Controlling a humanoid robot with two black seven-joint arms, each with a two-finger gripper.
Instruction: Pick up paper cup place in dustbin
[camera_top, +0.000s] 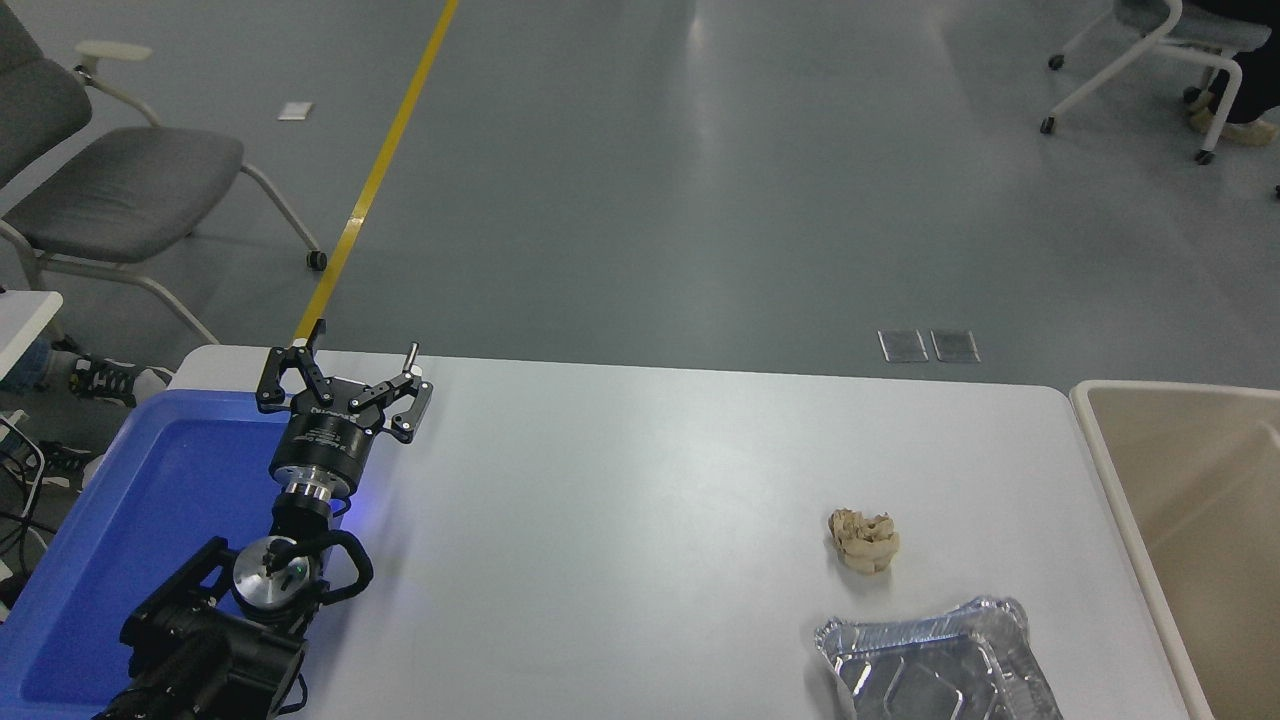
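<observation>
A white table (620, 520) fills the lower part of the head view, with grey floor beyond its far edge. The robot's left arm comes in from the lower left corner, its black left gripper (362, 352) held over the table's far left corner, fingers spread wide with nothing between them. Under and beside that arm a blue tray (150, 500) lies along the table's left edge, a faint blue glow on the tabletop next to the wrist.

At the table's right edge stands the dustbin (1110, 480), a cream-beige bin with a thick rounded rim, only partly in the picture; what shows of its inside holds nothing that can be made out. The paper cup does not show anywhere in the picture, neither on the table nor in the part of the bin that is seen, and the right arm and its gripper are out of view as well.

Toward the table's near right a crumpled tan paper ball (865, 541) sits on the bare surface, and just nearer the camera a foil tray (935, 665) lies at the near edge, close to the ball yet apart from it.

Off the table, a grey chair (110, 190) stands at the upper left beside a yellow floor line (375, 180), and a white-framed chair on castors (1150, 50) stands at the upper right.
</observation>
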